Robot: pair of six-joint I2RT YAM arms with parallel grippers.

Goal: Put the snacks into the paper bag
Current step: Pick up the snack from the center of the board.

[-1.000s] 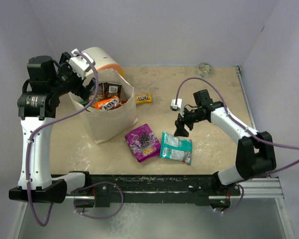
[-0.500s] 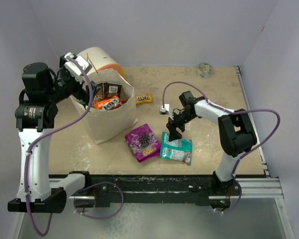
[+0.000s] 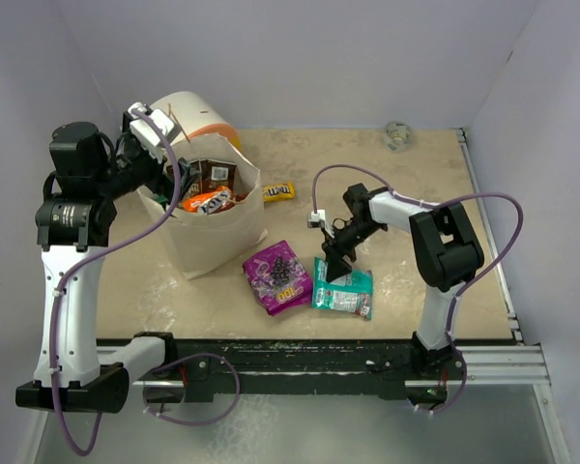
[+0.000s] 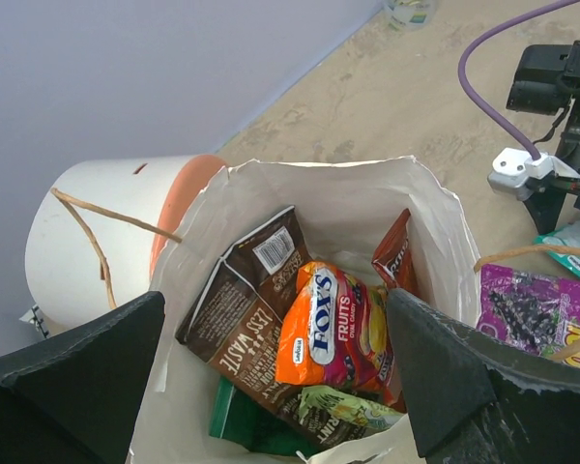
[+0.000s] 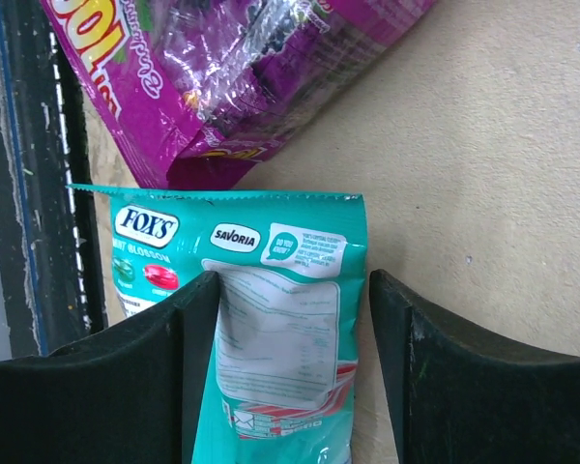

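Top view: the left gripper (image 3: 167, 180) is being held over the mouth of the paper bag (image 3: 220, 242), jaws spread wide, nothing being gripped. The bag is standing upright at the left-centre of the table (image 3: 416, 193), just in front of a white-and-orange cylinder (image 3: 195, 114). An orange-red packet (image 3: 211, 201) and a dark brown packet (image 3: 216, 175) are being shown inside it. A yellow candy bag (image 3: 278, 191) is lying just beside the bag's right side. The right gripper (image 3: 335, 267) is being held tip-down at the far edge of the teal packet (image 3: 348, 293). The purple packet (image 3: 277, 275) is lying just beside it, toward the bag. A small clear glass (image 3: 397, 134) is standing at the far edge.

Left wrist view: both fingers (image 4: 77, 387) are being kept wide apart, with the bag mouth below them. The orange-red packet is lying on the brown one, and a green-white packet (image 4: 333, 411) is lying lower down.

Right wrist view: the teal packet, flat on the table, is being straddled by the fingers (image 5: 464, 377). One finger is overlapping its face, the other is just beside its edge. The jaws are parted and not clamped. The purple packet's corner is meeting the teal one's end.
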